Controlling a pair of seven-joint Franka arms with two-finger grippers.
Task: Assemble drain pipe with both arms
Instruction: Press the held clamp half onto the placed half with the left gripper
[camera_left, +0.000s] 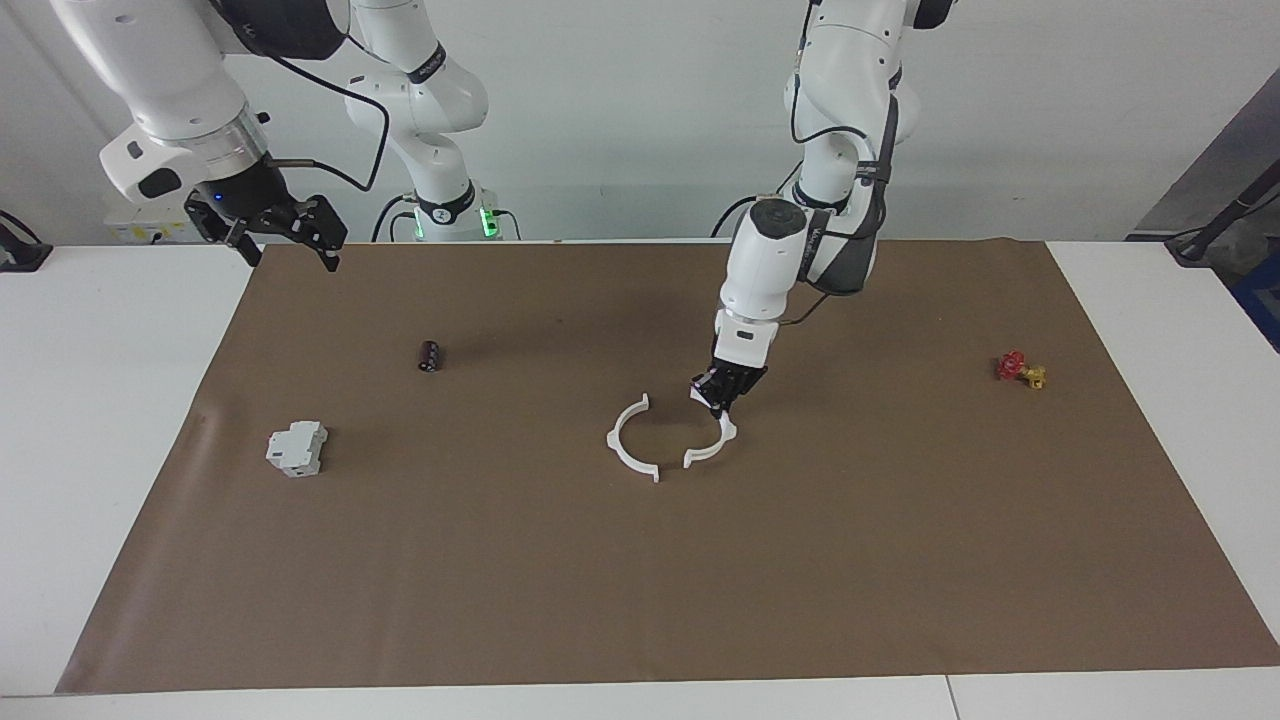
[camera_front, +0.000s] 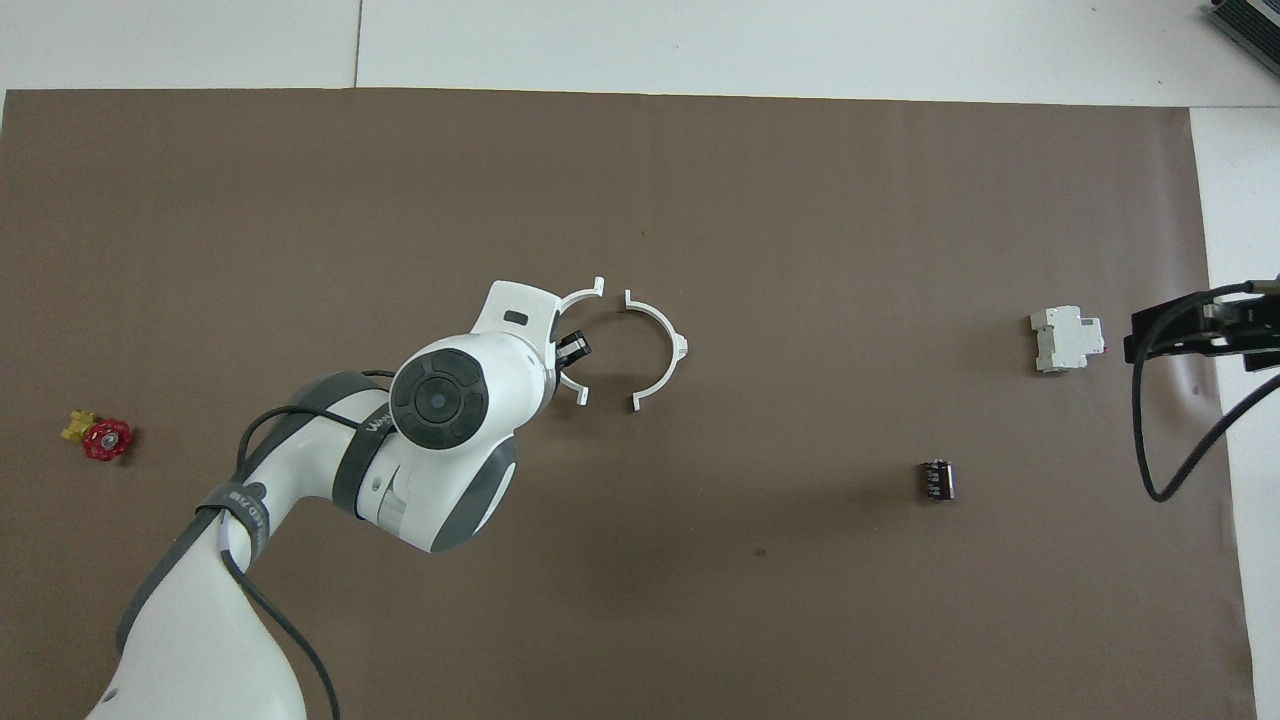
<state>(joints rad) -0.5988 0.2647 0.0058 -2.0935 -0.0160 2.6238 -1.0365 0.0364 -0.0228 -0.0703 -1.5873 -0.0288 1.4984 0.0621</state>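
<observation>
Up in the upper left of the facing view, my right gripper (camera_left: 290, 240) hangs with its fingers spread wide and empty, waiting above the brown mat's (camera_left: 640, 590) corner, out of the way. Below it sit a small black cylinder (camera_left: 430, 356) and a grey-white boxy block (camera_left: 297, 447), neither of which I need. At the centre lies the resting half-ring (camera_left: 630, 444), flat on the mat with its open side turned toward my other hand. Just beside it, my left gripper (camera_left: 722, 392) is clenched on the carried half-ring (camera_left: 712, 444), pinching the arc mid-curve so both end tabs stay free to meet their partners; the two halves face each other with a narrow gap between, not yet joined as I judge it. Toward the right of the frame rests a red and yellow valve (camera_left: 1020, 369). White tabletop borders the mat, with a pale wall above.
</observation>
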